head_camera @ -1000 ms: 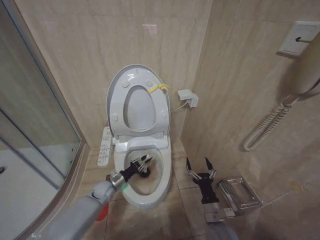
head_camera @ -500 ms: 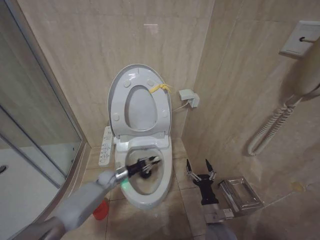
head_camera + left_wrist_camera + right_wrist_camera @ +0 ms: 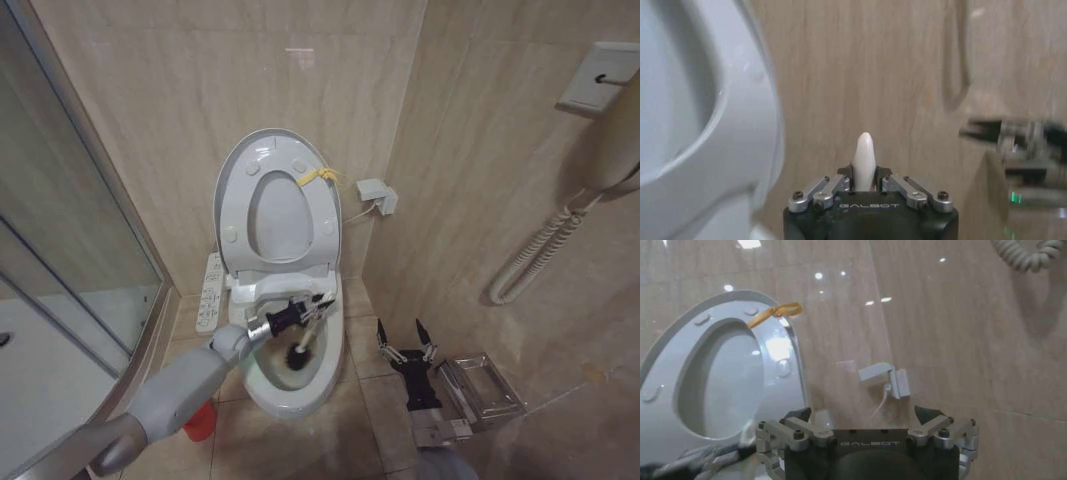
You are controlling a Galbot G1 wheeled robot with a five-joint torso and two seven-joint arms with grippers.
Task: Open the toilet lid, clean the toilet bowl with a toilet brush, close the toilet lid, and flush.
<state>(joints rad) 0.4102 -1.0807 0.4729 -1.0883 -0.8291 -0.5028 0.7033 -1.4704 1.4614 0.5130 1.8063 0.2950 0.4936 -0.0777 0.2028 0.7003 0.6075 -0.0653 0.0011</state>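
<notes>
The toilet lid (image 3: 232,172) stands raised against the wall with the ring seat in front of it and a yellow tag (image 3: 318,178) at its top edge. Below it lies the open toilet bowl (image 3: 325,372), stained brown inside. My left gripper (image 3: 322,303) hovers over the bowl, shut on the toilet brush; the dark bristle head (image 3: 298,357) hangs down inside the bowl. In the left wrist view the white handle (image 3: 865,145) pokes out between the left gripper's (image 3: 863,175) shut fingers. My right gripper (image 3: 400,330) waits open to the right of the bowl; its wrist view shows the gripper (image 3: 865,415) open before the lid (image 3: 788,371).
A red holder cup (image 3: 200,420) stands on the floor left of the bowl, a white button panel (image 3: 210,292) beside it. A glass shower door (image 3: 70,250) closes the left side. A metal rack (image 3: 480,390) is mounted on the wall at right, below a coiled cord (image 3: 540,250).
My left gripper has risen and moved right over the bowl, lifting the brush so that its dark head now hangs visibly in the bowl. The right gripper has stayed put.
</notes>
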